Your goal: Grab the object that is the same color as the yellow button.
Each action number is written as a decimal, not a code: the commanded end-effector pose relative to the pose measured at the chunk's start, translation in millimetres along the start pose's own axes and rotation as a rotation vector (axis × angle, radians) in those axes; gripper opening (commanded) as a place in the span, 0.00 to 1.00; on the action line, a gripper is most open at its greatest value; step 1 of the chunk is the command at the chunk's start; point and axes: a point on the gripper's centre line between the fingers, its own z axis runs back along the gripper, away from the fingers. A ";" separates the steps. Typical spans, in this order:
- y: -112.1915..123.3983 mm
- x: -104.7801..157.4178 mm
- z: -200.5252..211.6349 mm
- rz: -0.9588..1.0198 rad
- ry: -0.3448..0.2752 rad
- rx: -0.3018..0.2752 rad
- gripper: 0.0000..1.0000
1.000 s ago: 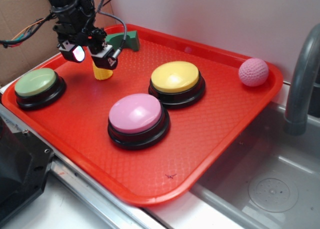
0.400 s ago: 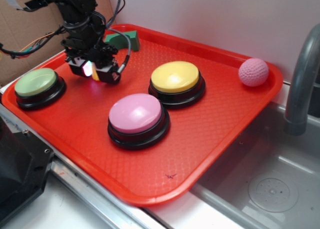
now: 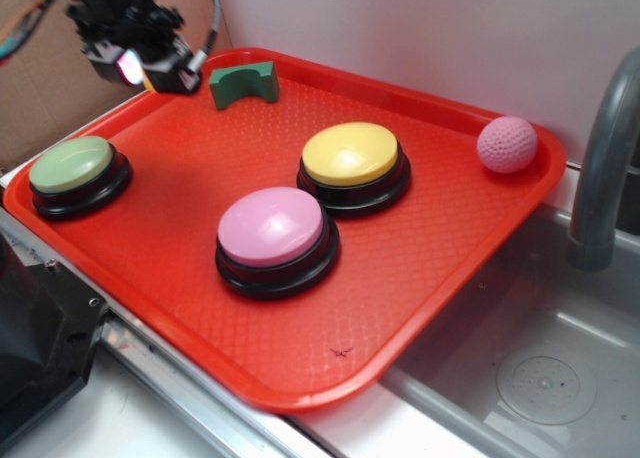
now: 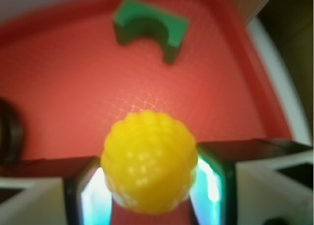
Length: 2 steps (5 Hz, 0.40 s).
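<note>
Three big buttons sit on the red tray (image 3: 440, 258), and the near right of it is bare, so there's plenty of open floor there; the raised rim runs all the way round, and off the right edge there's a metal sink (image 3: 520, 378) with a grey faucet (image 3: 600, 158) standing up beside it.

The gripper (image 3: 150, 70) hangs above the tray's far left corner, over the rim area, with its jaws pinching the corn cob (image 4: 148, 161) from both sides; in the wrist view the cob fills the gap between the two black fingers (image 4: 216, 158), with the bumpy rounded tip aimed at the camera, so its long axis runs along the gripper's own axis; from the outside view only a sliver of yellow shows under the fingers, so I can't tell the tilt from there.

Around it: the green arch block (image 3: 243, 83) is just beside the gripper, on the tray near the back rim, its notch facing the front of the tray; the green button (image 3: 75, 173) sits at the left edge below the gripper; the yellow button (image 3: 352, 163) and the pink button (image 3: 275, 238) are mid-tray, close together but well apart from the gripper; the pink knitted ball (image 3: 506, 144) is off in the far right corner.
</note>
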 end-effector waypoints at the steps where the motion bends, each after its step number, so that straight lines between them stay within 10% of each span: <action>1: 11.5 10.3 68.7 0.094 -0.065 -0.028 0.00; 2: 2.1 9.8 68.2 0.037 -0.048 -0.053 0.00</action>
